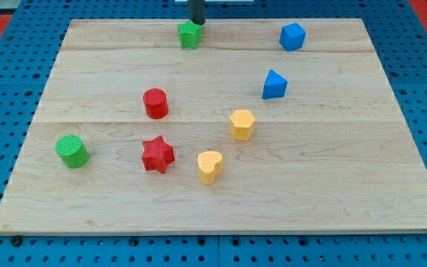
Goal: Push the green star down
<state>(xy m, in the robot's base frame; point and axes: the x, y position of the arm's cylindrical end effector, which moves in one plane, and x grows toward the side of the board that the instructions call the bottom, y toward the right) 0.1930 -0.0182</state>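
Green star (190, 34) is sitting at the board's twelve o'clock edge, my tip (198, 23) touching its one o'clock side; no pincer exists, push barely beginning.

On the wooden tabletop (391, 148) sit a red cylinder (155, 103), red star (157, 155), green cylinder (72, 150), yellow hexagon (242, 124), yellow heart (209, 166) and two blue blocks (292, 36) (274, 84).
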